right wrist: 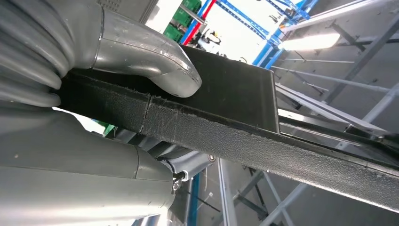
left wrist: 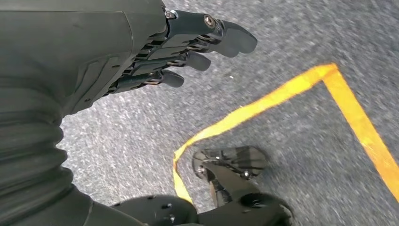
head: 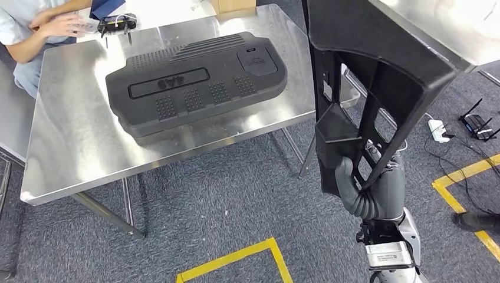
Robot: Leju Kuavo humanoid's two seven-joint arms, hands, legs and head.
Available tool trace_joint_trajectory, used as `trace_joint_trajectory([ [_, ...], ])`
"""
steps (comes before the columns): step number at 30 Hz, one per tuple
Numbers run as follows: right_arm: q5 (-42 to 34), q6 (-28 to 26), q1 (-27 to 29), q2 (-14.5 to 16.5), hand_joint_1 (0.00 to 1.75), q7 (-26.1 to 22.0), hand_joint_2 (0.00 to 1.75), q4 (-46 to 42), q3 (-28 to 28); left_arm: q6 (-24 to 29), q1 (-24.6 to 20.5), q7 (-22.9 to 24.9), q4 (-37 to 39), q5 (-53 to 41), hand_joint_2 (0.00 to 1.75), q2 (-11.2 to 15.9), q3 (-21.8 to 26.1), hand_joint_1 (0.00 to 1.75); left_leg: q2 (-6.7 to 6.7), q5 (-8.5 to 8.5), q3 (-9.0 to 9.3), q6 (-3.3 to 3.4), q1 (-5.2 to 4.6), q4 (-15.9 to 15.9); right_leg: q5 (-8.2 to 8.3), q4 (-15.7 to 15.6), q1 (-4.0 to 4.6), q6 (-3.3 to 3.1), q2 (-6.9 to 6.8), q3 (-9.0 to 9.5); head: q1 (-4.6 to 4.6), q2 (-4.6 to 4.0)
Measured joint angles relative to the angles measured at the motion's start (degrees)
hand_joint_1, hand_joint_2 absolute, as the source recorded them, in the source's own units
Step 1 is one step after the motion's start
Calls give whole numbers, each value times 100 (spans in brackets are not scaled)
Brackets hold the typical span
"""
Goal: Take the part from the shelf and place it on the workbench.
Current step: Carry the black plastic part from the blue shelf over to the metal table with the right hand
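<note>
Black part [head: 377,76] is hanging at three o'clock, off the tabletop [head: 71,147], your right hand [head: 377,188] clamping its lower edge; left hand [left wrist: 188,47] is dangling empty, fingers apart. Swing it toward nine o'clock, clearing the cover [head: 194,85].

Yellow floor tape [head: 236,258]; person's arm [head: 35,32] at table corner.

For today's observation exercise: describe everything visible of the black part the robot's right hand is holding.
The black part is a long, textured plastic frame with ribs and open cut-outs. It stands roughly upright, carried in the air to the right of the workbench, not touching it. The right hand grips its lower end, thumb pressed on one face.
</note>
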Motion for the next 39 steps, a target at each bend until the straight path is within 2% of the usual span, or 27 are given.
trace_joint_trajectory([
  [1,0,0,3,0,175,1,175,3,0,-4,3,1,1,-1,175,-3,1,0,1,-101,-232,-21,12,364,-35,0,3,-16,0,41,-2,0],
  [2,1,0,5,0,175,2,175,7,1,-8,9,2,1,-2,175,-5,1,0,3,-106,-408,-39,25,586,-73,1,5,-19,5,87,-2,0],
  [3,1,0,9,1,175,3,175,10,1,-13,14,4,1,-3,175,-5,1,0,7,24,-476,-54,41,574,-116,2,0,-5,15,142,-6,0],
  [5,1,0,12,2,175,4,175,15,2,-23,19,9,1,-2,175,-1,2,0,21,555,-306,-75,77,-43,-216,7,-15,39,38,279,-9,0],
  [6,1,0,12,2,175,5,175,17,2,-28,22,13,5,-1,175,-2,2,0,26,763,-163,-87,85,-409,-273,16,-5,75,47,324,-14,0],
  [7,1,-2,10,1,175,6,175,20,2,-32,20,16,7,-1,175,-4,3,0,25,864,-28,-77,88,-701,-323,27,7,112,53,348,-21,0],
  [8,1,-4,8,0,175,7,175,22,0,-33,17,22,9,-1,175,-8,3,0,20,878,52,-56,83,-863,-356,30,21,148,56,362,-20,0],
  [12,12,-14,15,7,175,9,175,26,-2,-27,14,41,9,-1,175,-16,3,0,-1,777,132,106,64,-959,-427,82,22,255,49,345,0,0],
  [13,13,-14,12,4,175,9,175,26,-4,-26,14,43,9,-1,175,-16,4,0,-2,766,160,146,73,-977,-490,249,22,262,43,256,10,0],
  [14,13,-15,12,3,175,9,175,27,-6,-24,16,43,8,-2,175,-16,4,0,-3,750,189,180,79,-990,-593,564,18,255,38,71,19,0],
  [17,14,-15,30,0,175,9,175,37,-8,-23,15,44,8,-3,175,-14,5,0,-12,669,254,236,67,-993,-856,1702,21,236,35,-692,34,0],
  [18,14,-15,38,0,175,9,175,43,-8,-24,17,46,8,-4,175,-14,5,0,-20,631,295,237,64,-993,-793,1791,21,266,35,-828,34,0],
  [19,15,-15,43,0,175,9,175,49,-8,-25,19,49,8,-5,175,-16,5,0,-29,587,354,232,65,-993,-625,1647,20,316,34,-847,35,0],
  [21,16,-15,44,0,175,9,175,55,-9,-25,21,53,8,-7,175,-23,5,0,-48,487,478,202,64,-996,-135,862,23,408,19,-625,41,0],
  [22,16,-15,42,1,175,9,175,56,-9,-25,18,55,8,-7,175,-26,5,0,-58,429,523,174,49,-996,39,492,39,406,11,-479,45,0],
  [23,18,-15,43,1,175,9,175,57,-9,-25,14,56,8,-8,175,-27,5,0,-64,381,552,143,34,-1003,130,250,55,373,4,-375,44,0],
  [25,25,-15,48,1,175,11,175,60,-8,-25,7,61,8,-9,175,-26,5,0,-66,313,598,86,9,-1046,117,129,89,272,8,-291,34,0],
  [27,35,-15,61,1,175,11,175,56,-7,-25,4,66,3,-13,175,-23,5,0,-38,260,642,29,18,-1039,84,97,41,189,19,-229,17,0],
  [28,43,-15,65,1,175,10,175,54,-7,-25,3,68,2,-15,175,-22,5,0,-20,194,608,4,21,-911,60,78,16,143,20,-176,5,0],
  [30,72,-15,72,2,175,9,175,51,-4,-29,3,69,1,-16,175,-22,5,0,5,-74,274,-28,24,-247,-7,59,1,45,10,-59,-17,0],
  [32,113,-15,75,4,175,9,175,52,2,-35,12,69,1,-15,175,-23,7,0,8,-275,-231,-43,27,507,-85,60,16,-7,8,33,-21,0],
  [33,134,-15,76,7,175,10,175,52,5,-37,19,69,1,-14,175,-23,10,0,9,-218,-391,-43,28,651,-126,61,22,-11,16,86,-23,0],
  [34,155,-15,78,11,175,11,175,52,9,-39,26,69,1,-11,175,-21,16,0,10,-31,-445,-39,28,572,-174,62,24,-3,29,151,-25,0],
  [36,190,-15,79,17,175,16,175,52,16,-45,35,68,2,-7,175,-16,32,0,20,552,-282,-7,28,-115,-283,62,24,29,49,285,-26,0],
  [37,200,-15,78,18,175,18,175,53,19,-48,39,67,2,-5,175,-14,41,0,24,756,-148,8,23,-479,-341,68,45,56,55,334,-25,0],
  [38,203,-15,77,17,175,21,175,53,20,-50,37,65,3,-5,175,-13,48,0,26,856,-36,32,17,-740,-388,69,59,85,60,357,-22,0],
  [39,206,-15,76,18,175,24,175,53,22,-50,36,63,3,-5,175,-13,52,0,24,860,26,57,5,-868,-419,65,72,116,63,362,-18,0],
])
